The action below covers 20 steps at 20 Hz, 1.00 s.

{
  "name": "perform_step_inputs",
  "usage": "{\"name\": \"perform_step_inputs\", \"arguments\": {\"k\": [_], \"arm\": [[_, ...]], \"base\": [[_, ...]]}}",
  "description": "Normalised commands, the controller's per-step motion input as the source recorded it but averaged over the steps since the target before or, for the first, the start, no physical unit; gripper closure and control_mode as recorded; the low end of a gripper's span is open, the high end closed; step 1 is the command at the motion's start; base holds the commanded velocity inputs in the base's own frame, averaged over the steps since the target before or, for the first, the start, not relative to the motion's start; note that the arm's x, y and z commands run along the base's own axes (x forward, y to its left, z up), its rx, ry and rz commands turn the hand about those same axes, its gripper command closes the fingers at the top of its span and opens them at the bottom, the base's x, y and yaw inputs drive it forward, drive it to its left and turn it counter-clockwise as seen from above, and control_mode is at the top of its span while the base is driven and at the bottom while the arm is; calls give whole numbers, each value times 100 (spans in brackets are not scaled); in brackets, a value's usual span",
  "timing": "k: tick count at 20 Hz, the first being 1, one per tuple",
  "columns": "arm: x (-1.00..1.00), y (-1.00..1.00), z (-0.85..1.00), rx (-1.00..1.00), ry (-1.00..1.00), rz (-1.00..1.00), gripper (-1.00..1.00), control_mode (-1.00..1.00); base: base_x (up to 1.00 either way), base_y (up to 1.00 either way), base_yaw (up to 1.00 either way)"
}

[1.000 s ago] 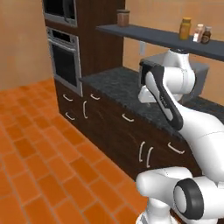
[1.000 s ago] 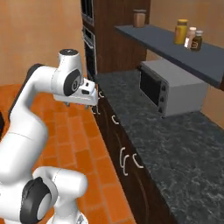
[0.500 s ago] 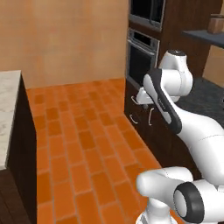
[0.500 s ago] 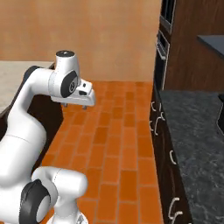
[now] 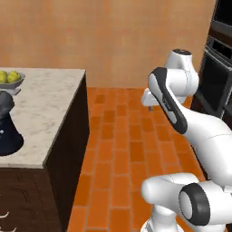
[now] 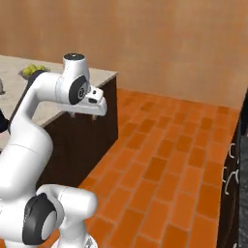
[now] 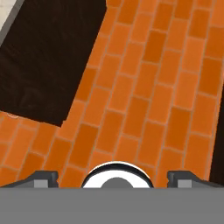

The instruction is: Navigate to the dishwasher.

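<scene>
The dishwasher is out of view. My gripper (image 5: 150, 103) hangs in front of the arm above the orange brick floor (image 5: 118, 136), pointing down. From the other side the gripper (image 6: 90, 110) is level with the island's end. In the hand view the gripper (image 7: 113, 178) is open, its two dark fingertips (image 7: 41, 176) set wide apart, with nothing between them and bricks below.
A kitchen island (image 5: 43, 113) with a pale stone top and dark sides stands on the left, carrying a bowl of yellow-green fruit (image 5: 9, 78) and a dark rounded object (image 5: 8, 131). A wall oven (image 5: 218, 84) and dark cabinets (image 6: 238, 167) line the right. A tan wall (image 6: 169, 43) is ahead.
The whole picture has swung: the base has turned left, so the oven and cabinets slid to the right edge and the island came into view. The arm's pose looks unchanged.
</scene>
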Motion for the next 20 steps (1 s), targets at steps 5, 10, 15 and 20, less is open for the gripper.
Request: {"name": "perform_step_inputs", "arguments": {"k": [5, 10, 15, 20], "arm": [[0, 0, 0, 0, 0, 0, -100, 100], [0, 0, 0, 0, 0, 0, -100, 100], [0, 0, 0, 0, 0, 0, -100, 100], [0, 0, 0, 0, 0, 0, -100, 100]], "base": [[32, 0, 65], [41, 0, 65], [34, 0, 73], [44, 67, 43]]}}
